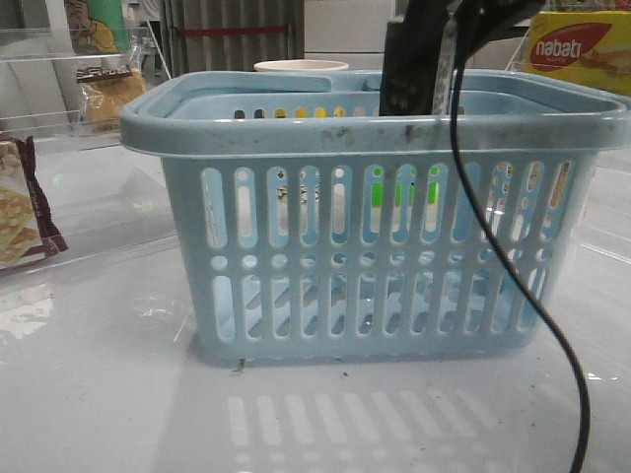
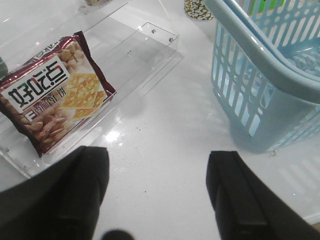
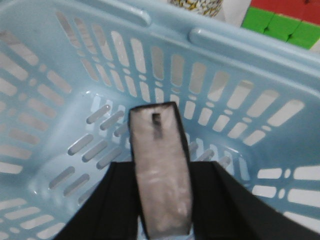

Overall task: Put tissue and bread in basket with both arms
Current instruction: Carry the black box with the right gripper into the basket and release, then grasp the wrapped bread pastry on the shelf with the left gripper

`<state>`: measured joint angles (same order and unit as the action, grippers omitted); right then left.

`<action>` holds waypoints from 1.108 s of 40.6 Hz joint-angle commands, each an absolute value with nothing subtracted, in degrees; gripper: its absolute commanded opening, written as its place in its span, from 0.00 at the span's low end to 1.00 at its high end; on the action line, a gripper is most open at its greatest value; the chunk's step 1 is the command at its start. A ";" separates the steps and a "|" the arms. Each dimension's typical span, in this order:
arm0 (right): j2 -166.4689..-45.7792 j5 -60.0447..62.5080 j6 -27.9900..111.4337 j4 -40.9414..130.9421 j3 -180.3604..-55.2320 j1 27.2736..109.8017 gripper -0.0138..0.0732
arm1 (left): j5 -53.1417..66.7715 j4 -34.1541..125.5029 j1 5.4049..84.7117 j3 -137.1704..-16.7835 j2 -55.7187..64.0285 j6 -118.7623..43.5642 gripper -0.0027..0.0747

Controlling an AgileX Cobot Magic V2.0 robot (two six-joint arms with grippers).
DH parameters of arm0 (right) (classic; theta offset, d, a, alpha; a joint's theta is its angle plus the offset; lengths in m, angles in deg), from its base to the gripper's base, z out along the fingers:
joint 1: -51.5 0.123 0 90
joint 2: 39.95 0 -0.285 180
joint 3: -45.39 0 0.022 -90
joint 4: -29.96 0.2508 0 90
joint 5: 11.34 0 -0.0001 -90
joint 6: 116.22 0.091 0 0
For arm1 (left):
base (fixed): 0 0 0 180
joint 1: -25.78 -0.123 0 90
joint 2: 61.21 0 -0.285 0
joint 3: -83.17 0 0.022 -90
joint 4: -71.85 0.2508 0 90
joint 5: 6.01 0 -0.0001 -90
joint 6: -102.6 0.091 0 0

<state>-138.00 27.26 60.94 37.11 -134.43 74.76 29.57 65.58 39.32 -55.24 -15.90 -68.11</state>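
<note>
Tissue [image 3: 161, 175] unlabelled; "nabati" box [image 1: 580, 49] behind.

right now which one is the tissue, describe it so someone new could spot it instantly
Start at the big light-blue basket in the middle of the table. Over its inside, the right gripper is releasing the tissue, a narrow pack with a black border and a pale, crinkly face. It is the only item being released, unlike the maroon-edged cracker packet lying in the clear tray outside the basket.
</note>
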 commanded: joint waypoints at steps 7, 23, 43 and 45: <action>-136.18 24.05 59.38 36.17 -135.91 74.76 0.80 | 25.45 65.21 39.86 -56.98 -15.62 -68.04 0.65; -118.79 23.03 56.19 34.57 -128.02 74.76 0.80 | 25.45 65.21 39.86 -56.98 -15.62 -68.04 0.65; -98.38 22.32 56.14 33.85 -109.78 74.76 0.80 | 23.22 65.21 39.86 -59.75 -11.35 -68.04 0.86; -98.37 23.13 56.14 33.85 -109.65 74.76 0.80 | 23.22 65.21 39.86 -61.08 -9.35 -68.04 0.87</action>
